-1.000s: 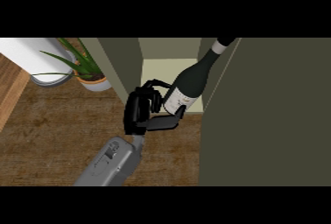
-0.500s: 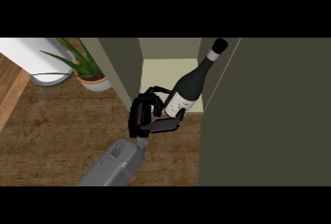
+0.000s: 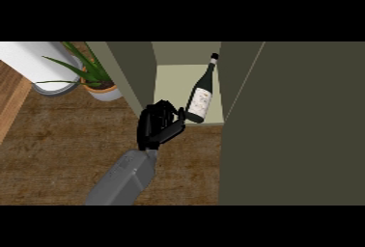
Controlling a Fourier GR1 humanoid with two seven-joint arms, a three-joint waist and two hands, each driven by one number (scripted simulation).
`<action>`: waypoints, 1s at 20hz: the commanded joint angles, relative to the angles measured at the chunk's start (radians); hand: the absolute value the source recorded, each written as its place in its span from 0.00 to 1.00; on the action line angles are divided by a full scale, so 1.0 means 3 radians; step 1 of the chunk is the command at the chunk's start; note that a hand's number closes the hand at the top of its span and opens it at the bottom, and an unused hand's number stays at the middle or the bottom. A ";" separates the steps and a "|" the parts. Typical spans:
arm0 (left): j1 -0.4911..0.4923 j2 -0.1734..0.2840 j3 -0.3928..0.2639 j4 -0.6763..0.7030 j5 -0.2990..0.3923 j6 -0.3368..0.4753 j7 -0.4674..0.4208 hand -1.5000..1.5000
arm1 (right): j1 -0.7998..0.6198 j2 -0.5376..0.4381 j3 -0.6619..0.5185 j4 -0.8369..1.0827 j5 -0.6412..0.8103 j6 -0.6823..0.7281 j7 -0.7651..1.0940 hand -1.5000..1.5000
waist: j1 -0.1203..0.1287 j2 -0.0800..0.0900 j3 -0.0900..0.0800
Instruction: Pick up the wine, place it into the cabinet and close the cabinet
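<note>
The wine bottle (image 3: 200, 99), dark with a pale label, lies inside the open cabinet on its light shelf (image 3: 173, 79), pointing to the back with its neck against the right wall. My left hand (image 3: 158, 126) is at the shelf's front edge, just left of the bottle's base. Its fingers are relaxed and do not wrap the bottle, and the thumb points at the bottle's lower part. I cannot tell whether the thumb touches it. The cabinet door (image 3: 292, 125) stands open at the right, a wide olive panel. My right hand does not show.
A potted green plant (image 3: 98, 82) stands left of the cabinet's side wall (image 3: 135, 72). Beside it is a white cylinder (image 3: 35, 65). The wooden floor (image 3: 64, 140) spreads out below them.
The bottle has gone from tilted in my left hand's grip to lying on its side on the shelf. The fingers have come off its label and the hand has drawn slightly back and down.
</note>
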 commanded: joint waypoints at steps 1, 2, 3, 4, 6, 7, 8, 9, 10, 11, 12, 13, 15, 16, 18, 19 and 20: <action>-0.0180 0.0000 -0.0136 0.0337 0.0476 -0.0112 -0.0265 1.00 | 0.0126 0.0045 0.0026 -0.0096 -0.0049 -0.0002 0.0022 0.00 | -0.0030 0.0003 -0.0001; -0.0071 0.0000 -0.0131 0.0304 0.0460 -0.0200 -0.0280 1.00 | 0.0013 0.0032 0.0045 -0.0011 0.0004 -0.0013 0.0016 0.00 | -0.0005 0.0000 0.0000; -0.0419 0.0000 -0.0072 0.0347 0.0496 -0.0098 -0.0092 1.00 | 0.0031 0.0083 0.0007 0.0291 0.0095 0.0083 -0.0323 0.00 | -0.0017 0.0005 0.0000; -0.0498 0.0000 0.0052 0.0564 0.0428 -0.0287 -0.0125 1.00 | 0.0166 0.0025 0.0000 0.0116 0.0008 0.0148 -0.0235 0.00 | -0.0015 0.0002 0.0000; -0.0431 0.0000 -0.0193 0.0534 0.0598 -0.0190 -0.0236 1.00 | -0.0056 0.0042 0.0080 0.0148 0.0126 -0.0022 -0.0040 0.00 | -0.0013 0.0002 0.0000; -0.0422 0.0000 -0.0145 0.0681 0.0566 -0.0318 -0.0304 1.00 | -0.0008 0.0050 0.0042 0.0190 0.0038 0.0035 -0.0135 0.00 | -0.0011 0.0002 0.0000; -0.0440 0.0000 -0.0171 0.0575 0.0540 -0.0178 -0.0202 1.00 | -0.0002 0.0069 0.0086 0.0162 0.0135 0.0011 -0.0151 0.00 | -0.0001 -0.0002 0.0000; -0.0673 0.0000 -0.0120 0.0867 0.0626 -0.0273 -0.0241 1.00 | -0.0232 0.0137 0.0161 0.0303 0.0210 -0.0097 -0.0145 0.00 | -0.0022 0.0009 -0.0001; -0.0673 0.0000 -0.0139 0.0924 0.0723 -0.0388 -0.0356 1.00 | -0.0055 0.0028 0.0054 0.0065 0.0061 -0.0036 0.0004 0.00 | -0.0040 0.0008 -0.0001; -0.0849 0.0000 -0.0070 0.0994 0.0701 -0.0373 -0.0186 1.00 | -0.0143 0.0045 0.0050 0.0242 0.0064 -0.0027 -0.0080 0.00 | -0.0032 0.0009 -0.0001; -0.0710 0.0000 -0.0033 0.0879 0.0610 -0.0441 -0.0086 1.00 | 0.0270 0.0026 -0.0001 0.0094 -0.0020 0.0187 -0.0308 0.00 | -0.0016 -0.0001 0.0001; -0.0813 0.0000 -0.0193 0.0788 0.0744 -0.0223 -0.0051 1.00 | -0.0029 -0.0004 -0.0032 0.0149 -0.0077 0.0056 -0.0099 0.00 | -0.0024 0.0002 0.0000; -0.0920 0.0000 -0.0154 0.1164 0.0879 -0.0483 -0.0266 1.00 | -0.0081 0.0012 0.0028 0.0224 0.0012 0.0060 -0.0141 0.00 | -0.0058 0.0016 -0.0001; -0.0831 0.0000 -0.0184 0.1009 0.0864 -0.0438 -0.0250 1.00 | -0.0326 -0.0082 -0.0108 0.0088 -0.0181 -0.0127 0.0250 0.00 | -0.0033 0.0009 -0.0001; -0.1027 0.0000 -0.0015 0.1104 0.0808 -0.0433 -0.0162 1.00 | 0.0074 0.0004 -0.0072 0.0247 -0.0068 0.0128 -0.0236 0.00 | -0.0018 0.0003 0.0001; -0.1036 0.0000 -0.0094 0.1212 0.0914 -0.0506 -0.0181 1.00 | 0.0174 0.0037 0.0013 0.0093 -0.0033 0.0132 -0.0208 0.00 | -0.0050 0.0009 0.0000; -0.1126 0.0000 0.0007 0.1314 0.0934 -0.0568 -0.0219 1.00 | -0.0134 -0.0070 -0.0153 0.0265 -0.0147 0.0062 -0.0098 0.00 | -0.0042 0.0014 0.0000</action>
